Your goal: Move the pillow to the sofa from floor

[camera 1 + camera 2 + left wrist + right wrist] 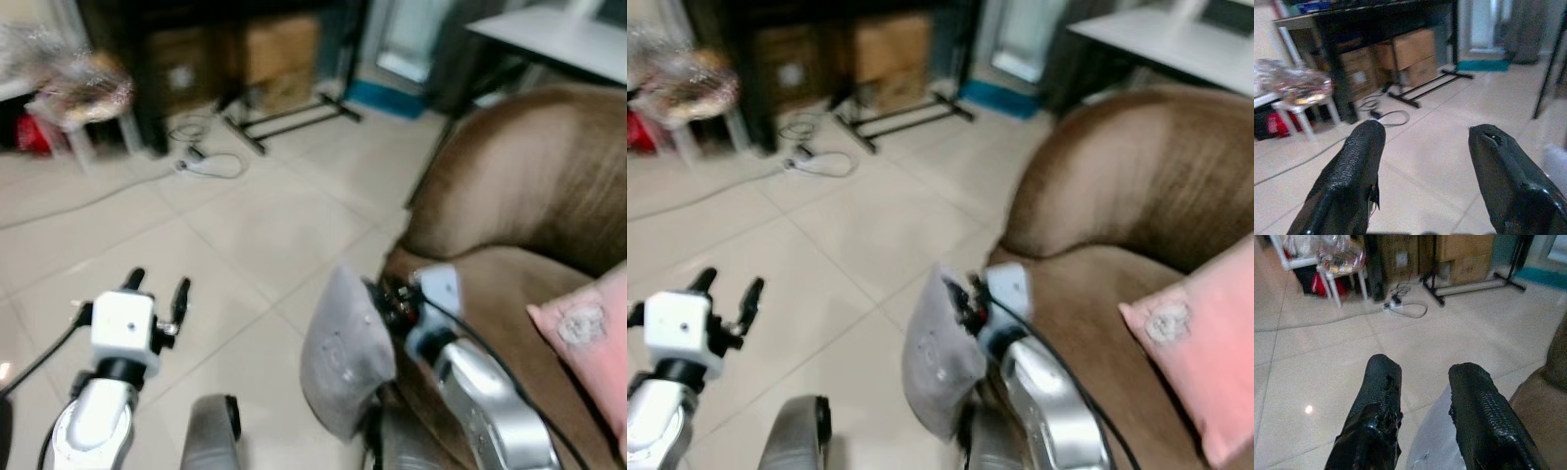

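Small white table [80,117]: far left of the tiled floor [245,245], with crinkled plastic bags piled on it and something red beneath.
Cardboard boxes [265,54]: stacked under a dark desk at the back of the room.
White cable [201,164]: coiled on the floor in front of the boxes, near the black feet of a stand [289,119].
Left gripper [157,294]: raised over bare floor at the lower left, fingers spread wide with nothing between them; the left wrist view shows both black fingers [1352,171] apart over the tiles.
Grey pillow [343,352]: on the floor, upright on edge, just beside the front edge of the sofa's seat, blurred.
Right gripper [1422,401]: at the pillow's upper edge, its two fingers a narrow gap apart with nothing between them, not gripping it.
Brown sofa [529,196]: right side, its rounded arm near the pillow.
Pink cushion [588,338]: on the sofa seat toward the far right edge, well apart from the grey pillow.
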Tool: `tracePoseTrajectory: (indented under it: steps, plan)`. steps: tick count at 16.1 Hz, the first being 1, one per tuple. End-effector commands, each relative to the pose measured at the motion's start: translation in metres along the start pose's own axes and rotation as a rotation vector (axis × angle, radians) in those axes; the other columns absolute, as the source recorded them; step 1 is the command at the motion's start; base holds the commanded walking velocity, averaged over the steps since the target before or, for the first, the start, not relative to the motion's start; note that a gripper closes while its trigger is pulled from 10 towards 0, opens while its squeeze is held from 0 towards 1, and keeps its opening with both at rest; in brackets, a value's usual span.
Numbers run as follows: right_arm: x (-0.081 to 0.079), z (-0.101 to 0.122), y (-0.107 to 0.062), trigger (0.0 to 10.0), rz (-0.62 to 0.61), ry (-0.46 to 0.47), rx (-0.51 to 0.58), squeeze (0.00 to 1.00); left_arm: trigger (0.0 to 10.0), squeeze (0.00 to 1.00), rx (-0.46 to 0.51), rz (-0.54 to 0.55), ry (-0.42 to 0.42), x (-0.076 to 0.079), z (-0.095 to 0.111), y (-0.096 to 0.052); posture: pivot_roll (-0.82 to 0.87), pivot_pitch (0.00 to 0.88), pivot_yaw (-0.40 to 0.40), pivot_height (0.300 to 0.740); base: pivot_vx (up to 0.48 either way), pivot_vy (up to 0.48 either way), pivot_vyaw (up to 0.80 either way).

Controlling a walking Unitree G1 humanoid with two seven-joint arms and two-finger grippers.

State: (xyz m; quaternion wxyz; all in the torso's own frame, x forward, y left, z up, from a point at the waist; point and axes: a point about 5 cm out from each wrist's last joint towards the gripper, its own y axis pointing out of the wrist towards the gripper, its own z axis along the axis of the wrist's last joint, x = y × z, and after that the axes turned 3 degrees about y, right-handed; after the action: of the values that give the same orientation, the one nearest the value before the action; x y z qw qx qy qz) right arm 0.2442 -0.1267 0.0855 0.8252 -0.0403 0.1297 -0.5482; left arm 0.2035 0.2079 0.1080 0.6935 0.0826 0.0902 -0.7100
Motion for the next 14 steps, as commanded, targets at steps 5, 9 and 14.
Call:
tracePoseTrajectory:
  steps: [5, 9, 14]
  plan:
    - [0.023, -0.006, -0.004, 10.0, -0.074, 0.006, -0.035, 0.00, 10.0, 1.00, -0.025, -0.093, -0.065, 0.012, -0.003, -0.003, 0.00, 0.000, -0.065, 0.531, 0.000, 0.000, 0.00]
    - [0.021, -0.004, 0.007, 10.0, -0.036, -0.011, -0.027, 0.00, 10.0, 1.00, -0.015, -0.119, -0.024, 0.009, -0.002, 0.001, 0.00, 0.000, -0.056, 0.506, 0.000, 0.000, 0.00]
    - [0.022, -0.007, 0.027, 10.0, -0.003, -0.024, -0.045, 0.00, 10.0, 1.00, 0.009, -0.162, 0.028, 0.001, 0.001, 0.011, 0.01, 0.000, -0.052, 0.451, 0.000, 0.000, 0.00]
